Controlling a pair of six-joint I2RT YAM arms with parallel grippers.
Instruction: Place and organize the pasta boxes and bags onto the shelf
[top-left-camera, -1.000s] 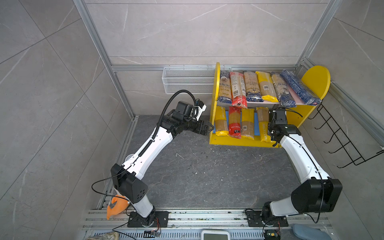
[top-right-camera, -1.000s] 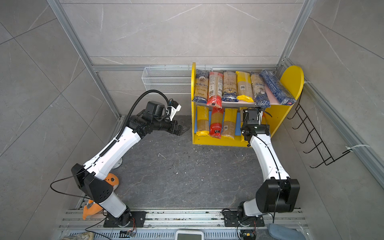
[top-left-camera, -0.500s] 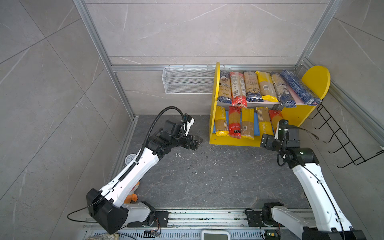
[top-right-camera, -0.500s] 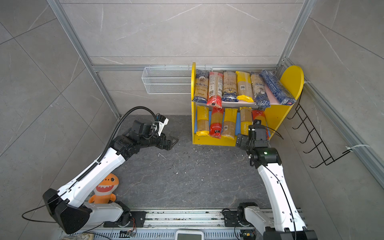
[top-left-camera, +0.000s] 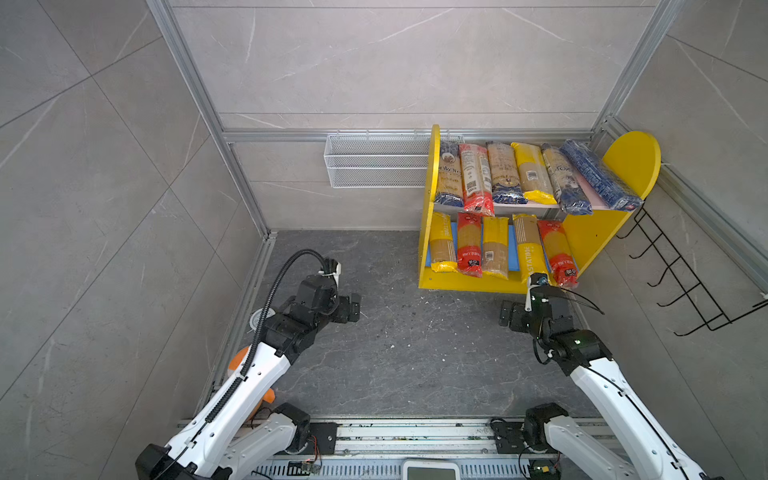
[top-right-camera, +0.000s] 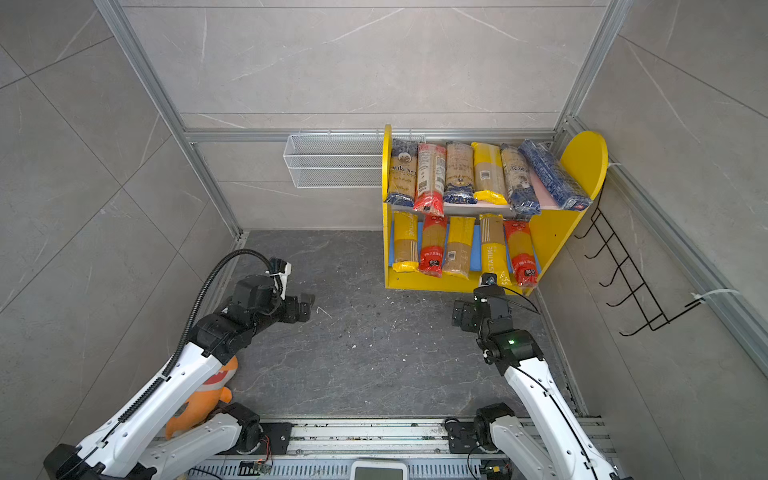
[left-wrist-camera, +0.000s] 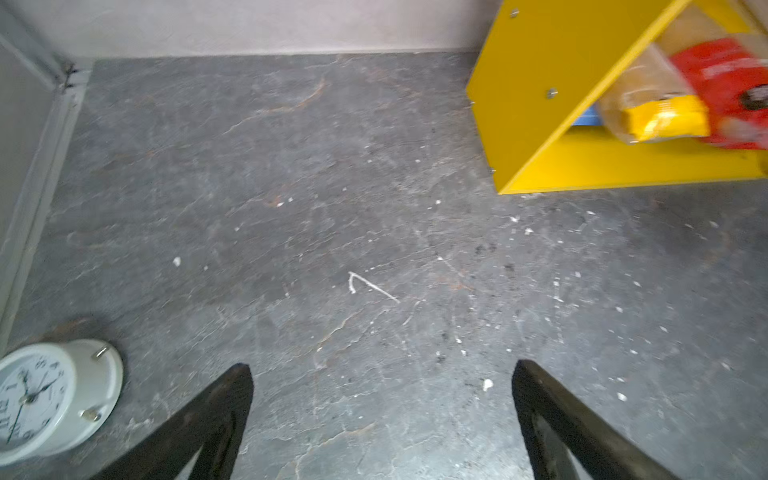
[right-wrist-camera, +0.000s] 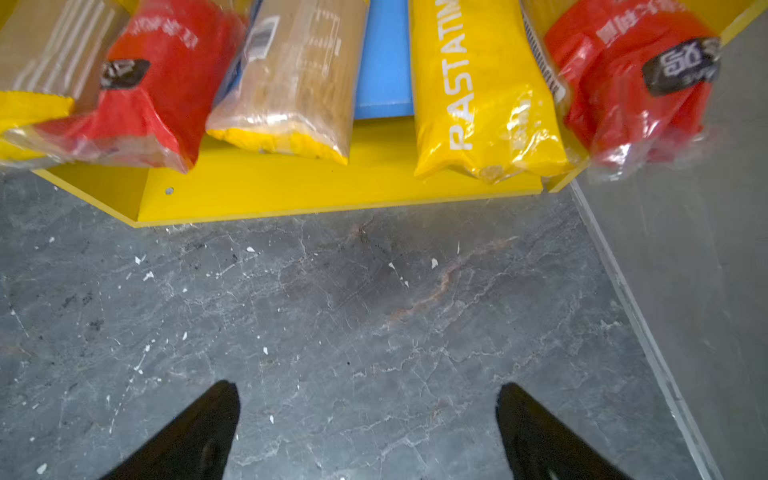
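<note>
The left arm (top-right-camera: 158, 382) half hides the orange toy (top-right-camera: 203, 401) — the clock (left-wrist-camera: 41, 399) runs off the edge.

Mesh basket (top-left-camera: 374, 162) on back wall (top-left-camera: 395, 62); black hook rack (top-left-camera: 685, 264), right wall (top-left-camera: 715, 124); orange plush (top-right-camera: 208, 386); white clock (left-wrist-camera: 45, 399) on floor (left-wrist-camera: 332, 208).

Right gripper (top-left-camera: 508, 315) now back from shelf (top-left-camera: 457, 286), jaws wider, red pack (top-left-camera: 557, 253) lies freed at lower board's (right-wrist-camera: 382, 58) right end, left gripper (top-left-camera: 351, 307) now nearer, farther left
</note>
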